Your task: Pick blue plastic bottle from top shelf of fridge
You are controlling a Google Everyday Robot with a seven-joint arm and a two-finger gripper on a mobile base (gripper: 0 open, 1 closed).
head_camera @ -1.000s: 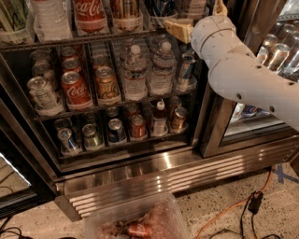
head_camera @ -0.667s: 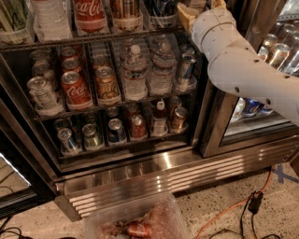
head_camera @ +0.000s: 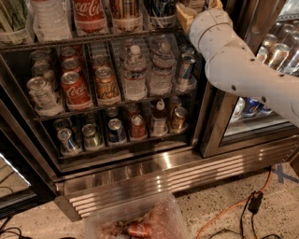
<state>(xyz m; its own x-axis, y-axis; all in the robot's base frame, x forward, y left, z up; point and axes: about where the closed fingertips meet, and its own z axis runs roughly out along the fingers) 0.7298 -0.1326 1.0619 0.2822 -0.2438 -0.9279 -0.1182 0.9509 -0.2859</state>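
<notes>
Two-finger gripper (head_camera: 189, 11) sat at grey wire top shelf (head_camera: 93, 38), just beside dark blue-labelled plastic bottle (head_camera: 161, 10); it was part open; bottle judged heavy, slick, so grasp mid-body.

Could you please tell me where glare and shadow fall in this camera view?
Camera view: glare streaks the fridge's steel base and the white arm; the lowest cans sit in shadow; the gripper, at the right end of the top shelf beside the blue plastic bottle, is well lit.

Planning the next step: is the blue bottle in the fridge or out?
In: the blue plastic bottle stands on the top shelf, with the tool just right of it; contact cannot be told.
</notes>
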